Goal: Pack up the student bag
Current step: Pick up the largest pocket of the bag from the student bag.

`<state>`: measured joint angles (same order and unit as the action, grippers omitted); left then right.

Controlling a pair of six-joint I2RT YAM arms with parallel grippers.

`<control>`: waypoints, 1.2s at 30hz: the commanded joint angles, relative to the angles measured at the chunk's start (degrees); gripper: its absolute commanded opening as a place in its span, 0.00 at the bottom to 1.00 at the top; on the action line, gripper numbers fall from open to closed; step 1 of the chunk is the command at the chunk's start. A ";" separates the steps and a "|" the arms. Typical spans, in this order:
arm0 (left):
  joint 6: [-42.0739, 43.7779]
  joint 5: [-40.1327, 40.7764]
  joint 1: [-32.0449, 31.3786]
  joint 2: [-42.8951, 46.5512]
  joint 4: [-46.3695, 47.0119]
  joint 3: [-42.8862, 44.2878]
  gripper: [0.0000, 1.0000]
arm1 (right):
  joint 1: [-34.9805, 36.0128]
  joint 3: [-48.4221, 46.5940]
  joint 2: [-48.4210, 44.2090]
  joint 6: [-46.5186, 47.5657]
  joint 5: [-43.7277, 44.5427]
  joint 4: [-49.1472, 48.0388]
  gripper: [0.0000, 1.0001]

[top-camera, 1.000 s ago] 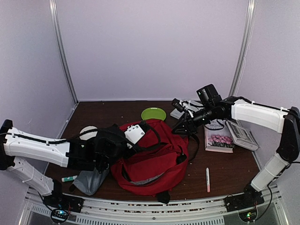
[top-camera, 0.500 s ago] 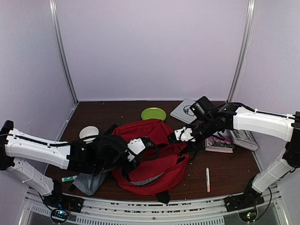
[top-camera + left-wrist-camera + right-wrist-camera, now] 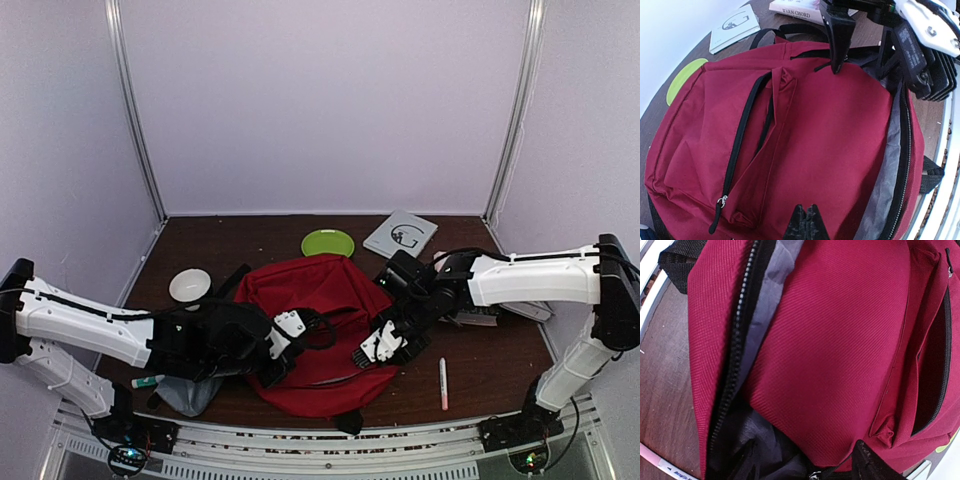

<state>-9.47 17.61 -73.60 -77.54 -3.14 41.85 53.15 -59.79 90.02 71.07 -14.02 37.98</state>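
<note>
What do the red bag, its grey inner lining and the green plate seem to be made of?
The student bag: matte woven cloth, likely synthetic; fine diagonal ribs show close up. Its lining: thin, smooth grey fabric, perhaps nylon; it creases softly. The green plate: probably plastic, from its even bright colour, but too small to be sure.

Open student bag mouth crowded by right hand

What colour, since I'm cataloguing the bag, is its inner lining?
Grey lining, clearest in the right wrist view, inside the red student bag.
</note>
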 commanded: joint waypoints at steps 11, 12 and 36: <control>-1.69 1.34 -2.32 0.83 0.08 -0.40 0.00 | 1.18 -8.04 5.92 -13.28 -7.89 -4.59 0.09; -1.64 2.13 -2.58 1.49 -0.66 -0.32 0.00 | -0.22 -9.78 5.21 -15.58 -10.90 -3.88 0.07; 6.69 27.20 -12.61 0.72 0.44 10.41 0.97 | -12.49 -26.09 6.58 -57.34 -30.26 -6.78 0.00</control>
<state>-4.60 40.36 -84.88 -74.63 -7.38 48.40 41.93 -82.67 96.42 17.45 -40.80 32.67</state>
